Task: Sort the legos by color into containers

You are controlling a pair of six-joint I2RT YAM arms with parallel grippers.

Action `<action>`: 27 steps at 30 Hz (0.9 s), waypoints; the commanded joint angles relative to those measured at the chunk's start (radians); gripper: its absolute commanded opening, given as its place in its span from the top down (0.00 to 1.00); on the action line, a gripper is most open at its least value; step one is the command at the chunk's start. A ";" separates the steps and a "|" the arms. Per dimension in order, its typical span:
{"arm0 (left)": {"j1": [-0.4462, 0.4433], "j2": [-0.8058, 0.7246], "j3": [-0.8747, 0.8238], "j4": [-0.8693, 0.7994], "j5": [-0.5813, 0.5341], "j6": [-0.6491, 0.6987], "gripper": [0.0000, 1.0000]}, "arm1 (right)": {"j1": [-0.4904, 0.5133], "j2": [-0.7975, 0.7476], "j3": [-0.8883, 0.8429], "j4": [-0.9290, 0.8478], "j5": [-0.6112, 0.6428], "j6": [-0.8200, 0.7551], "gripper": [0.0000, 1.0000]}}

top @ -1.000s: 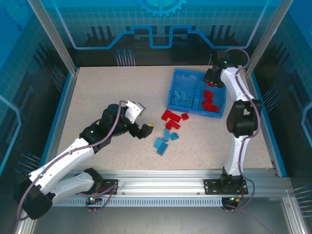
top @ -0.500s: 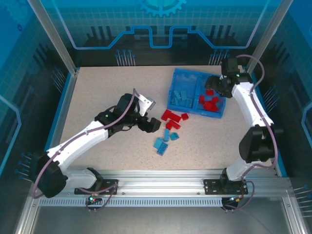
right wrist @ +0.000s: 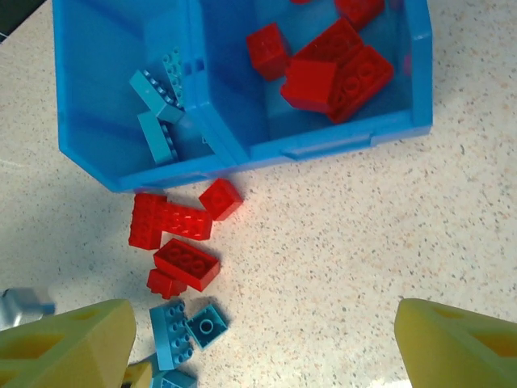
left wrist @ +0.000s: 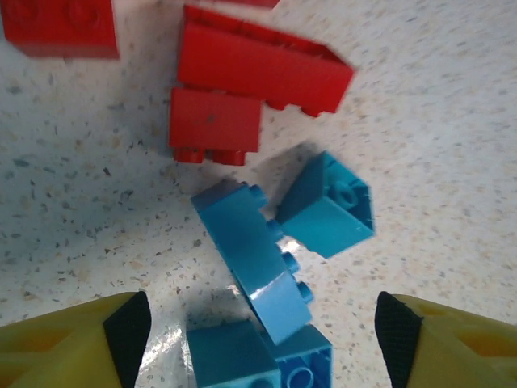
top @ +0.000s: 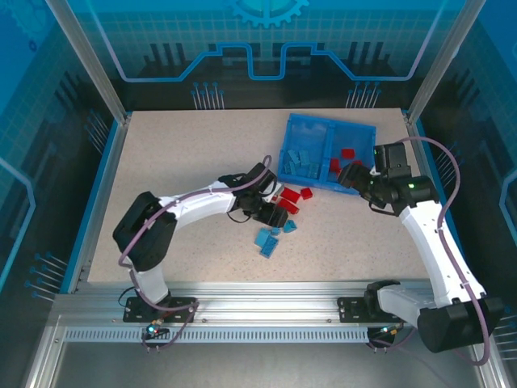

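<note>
The blue tray (top: 321, 183) has two containers: the left one holds light blue legos (top: 302, 158), the right one red legos (top: 342, 166). In front of the tray, loose red legos (top: 291, 196) and loose blue legos (top: 271, 238) lie on the table. My left gripper (top: 275, 215) hangs low over this pile. It is open, its fingertips (left wrist: 121, 331) wide on either side of a long blue brick (left wrist: 257, 267) without touching it. My right gripper (top: 355, 174) is open above bare table at the tray's front right, with nothing between its fingers (right wrist: 460, 339).
In the right wrist view the tray's front wall (right wrist: 339, 145) and the loose red bricks (right wrist: 174, 222) lie ahead of the jaws, blue ones (right wrist: 182, 331) at lower left. Speckled table stretches free to the left and the front. Metal posts and blue walls ring it.
My left arm has swung right, down onto the loose pile, its jaws narrowing. My right gripper has drawn back from over the red compartment to the tray's front edge, jaws wider.
</note>
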 commanded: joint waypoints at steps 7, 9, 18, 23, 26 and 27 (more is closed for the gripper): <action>-0.006 0.158 0.124 -0.073 -0.008 -0.065 0.36 | 0.007 -0.024 -0.005 -0.056 0.007 0.023 0.14; -0.006 0.169 0.128 -0.073 -0.014 -0.067 0.44 | 0.010 -0.024 -0.005 -0.060 -0.004 0.027 0.14; -0.006 0.240 0.185 -0.174 -0.105 -0.058 0.65 | 0.112 -0.028 -0.005 -0.061 0.026 0.082 0.14; -0.007 0.209 0.186 -0.177 -0.130 -0.049 0.82 | 0.200 -0.024 -0.026 -0.047 0.046 0.117 0.13; -0.006 0.142 0.187 -0.177 -0.152 -0.037 0.84 | 0.214 -0.021 -0.035 -0.044 0.049 0.131 0.13; -0.005 0.117 0.192 -0.181 -0.160 -0.034 0.85 | 0.216 -0.022 -0.034 -0.042 0.051 0.135 0.13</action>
